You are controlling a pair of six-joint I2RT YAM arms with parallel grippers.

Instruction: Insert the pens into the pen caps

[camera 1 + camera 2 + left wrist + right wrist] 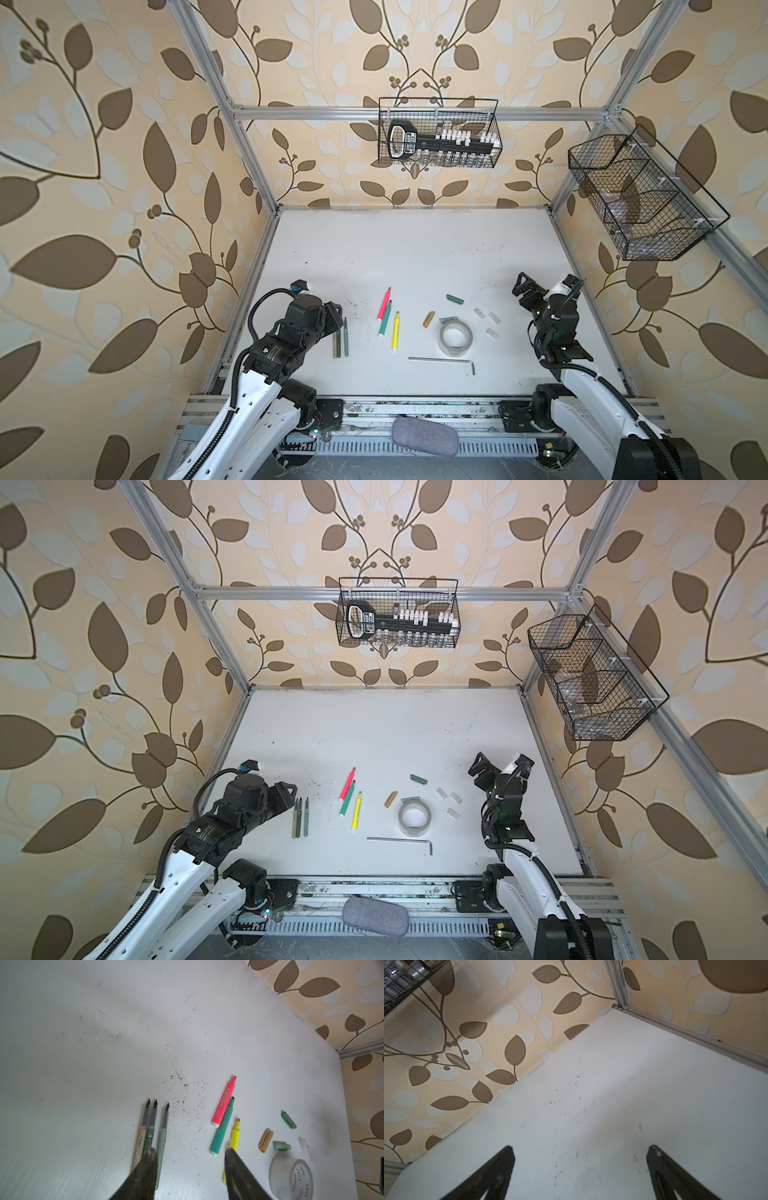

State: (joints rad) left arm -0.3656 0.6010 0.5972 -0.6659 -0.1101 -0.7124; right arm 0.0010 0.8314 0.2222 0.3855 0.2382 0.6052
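- left wrist view: the left pincer (190, 1149) hangs with its jaws apart and nothing between them but bare tabletop (104, 1043). one fingertip (149, 1159) sits over the barrels of the dark green pen (150, 1136) and tan pen. the tan pen (139, 1142) lies tight against the dark green one.
- the right pincer (580, 1147) is spread wide and empty, well apart from the caps.
- the pink marker (224, 1101), green marker (222, 1128) and yellow marker (235, 1134) lie uncapped nearer the middle. beyond them are the tan cap (266, 1140), green caps (288, 1120) and clear caps (303, 1144), beside the tape roll (291, 1176).
- the thin pens look light, stiff and smooth, so likely to roll. the grey-green one, lying slightly apart, seems easiest to take at mid-barrel, leaving the nib free.
- the caps look tiny and light, and likely to skid. a hold across the closed end would keep the mouth clear.
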